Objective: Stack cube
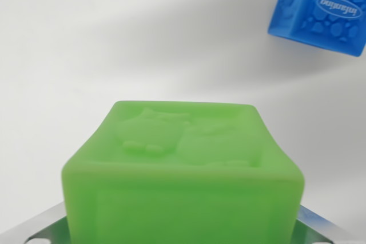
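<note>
Filling the lower half of the wrist view, a bright green soft-plastic cube (pixel 183 170) sits closest to the lens, slightly blurred, its top face carrying a raised relief of an animal-like figure and its front face a recessed square panel. On either side of it at the bottom edge, two dull metal gripper fingers (pixel 40 227) show as slanted grey plates, one at the wrist view's left with small holes in it, one at the wrist view's right. The gripper (pixel 183 234) has its jaws closed against the sides of the green cube, which sits between them and hides the tips. Whether the cube touches the surface below cannot be told.

Beyond the cube spreads a plain white matte worktop (pixel 114 44), smooth and unmarked, taking up the rest of the picture. Broad, soft grey shadows cross it diagonally, darkest in a band running from the upper middle toward the right. No edge or corner of the worktop shows, and nothing of the room beyond it.

Farthest away, at the upper right corner of the wrist view and well apart from the green cube, a blue soft-plastic cube (pixel 320 10) rests on the white worktop. It is turned at an angle, partly cut off by the frame, with a pebbled relief and an oval logo on its facing side.
</note>
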Action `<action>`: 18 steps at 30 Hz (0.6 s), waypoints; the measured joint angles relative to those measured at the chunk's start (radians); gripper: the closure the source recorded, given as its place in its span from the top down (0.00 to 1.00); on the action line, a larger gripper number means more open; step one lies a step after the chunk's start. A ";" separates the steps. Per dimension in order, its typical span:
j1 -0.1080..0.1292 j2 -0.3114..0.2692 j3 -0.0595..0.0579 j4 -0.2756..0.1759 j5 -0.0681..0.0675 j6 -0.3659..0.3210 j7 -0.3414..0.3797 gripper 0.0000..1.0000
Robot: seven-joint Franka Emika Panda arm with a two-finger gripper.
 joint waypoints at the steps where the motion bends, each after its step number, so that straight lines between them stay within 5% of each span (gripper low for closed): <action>1: -0.002 -0.001 -0.002 0.001 0.000 -0.002 0.000 0.00; 18: -0.031 -0.011 -0.028 0.022 0.007 -0.033 0.003 0.00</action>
